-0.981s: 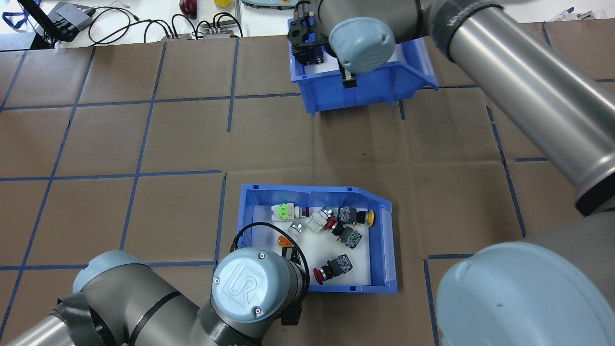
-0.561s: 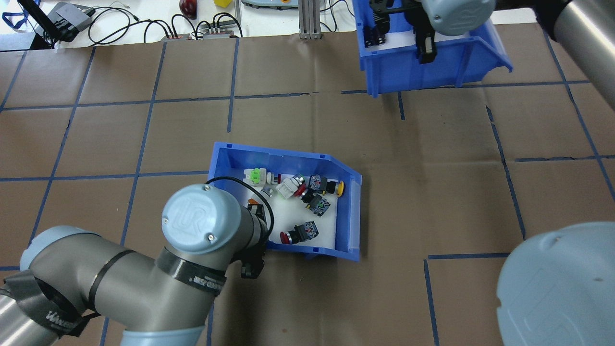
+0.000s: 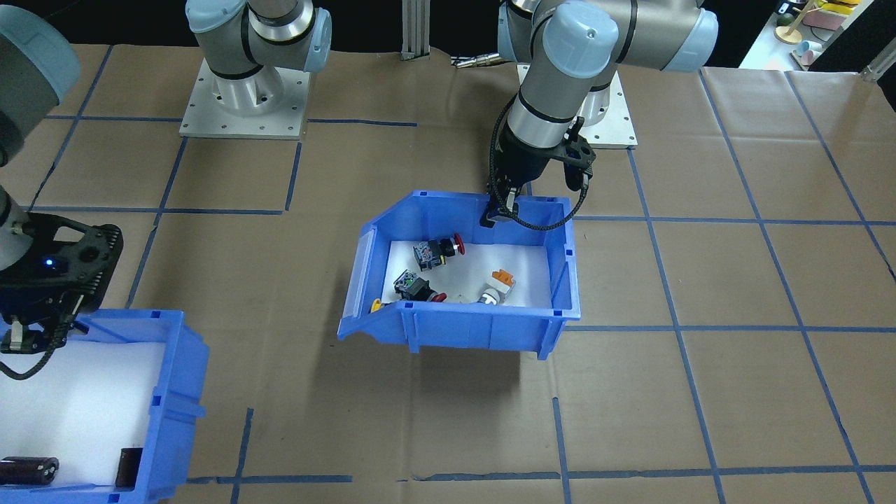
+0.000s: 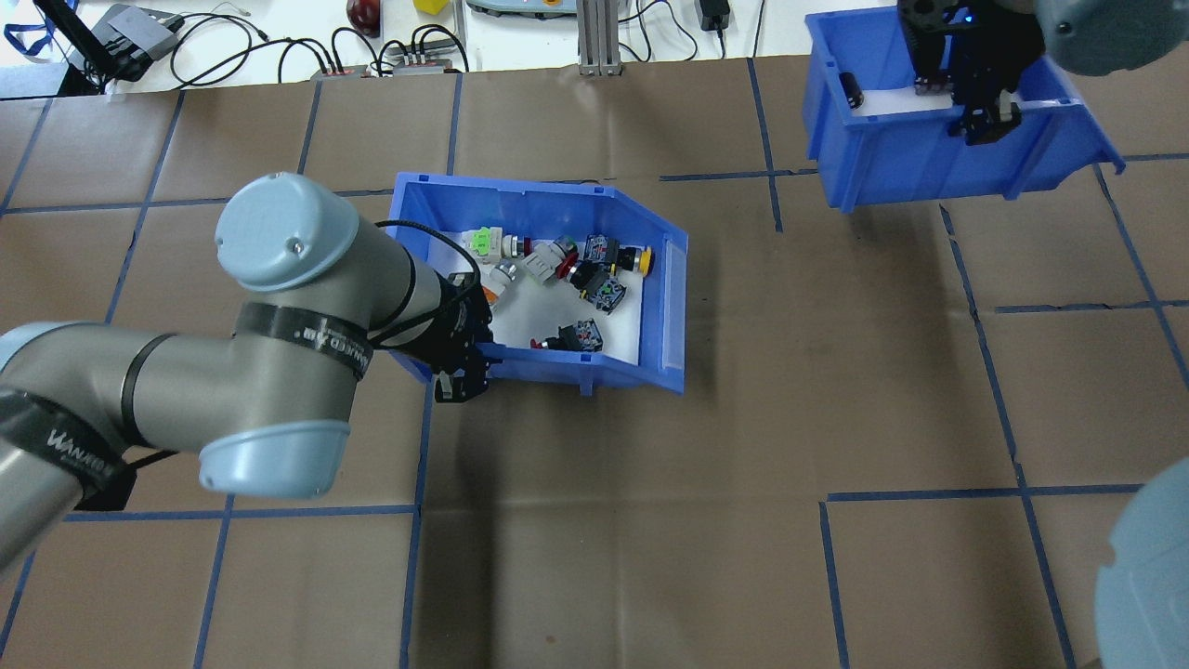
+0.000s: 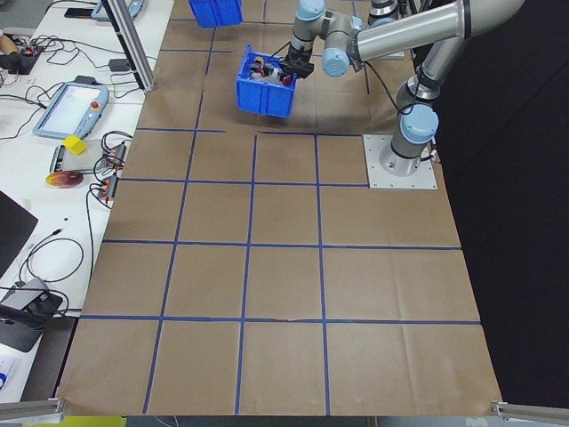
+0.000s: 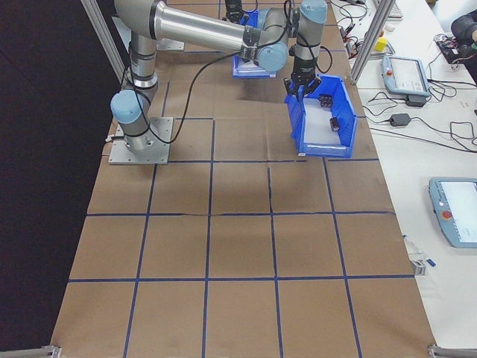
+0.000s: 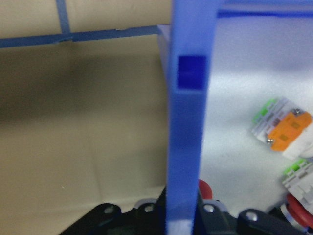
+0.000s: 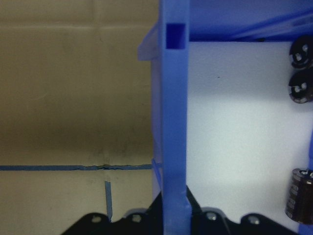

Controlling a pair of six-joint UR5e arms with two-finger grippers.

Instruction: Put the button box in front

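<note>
Two blue bins, each carried clear of the desk [image 4: 650,557]: left claw [image 4: 462,367] clamped on button box [image 4: 664,307] wall; right claw [image 4: 985,116] clamped on cylinder bin [image 4: 892,163] wall.

Second blue bin [image 4: 929,158] with black cylinders [image 8: 299,73]; cables [image 4: 279,46].

- Table [image 4: 594,576] is wearing brown paper all over, nothing fancy
- Blue tape lines [image 4: 929,494] are running across it in a grid
- Two grey base plates [image 3: 241,105] [image 3: 616,122] are sitting bolted at the robot's edge
- Aluminium post [image 4: 592,37] is standing at the far edge
</note>
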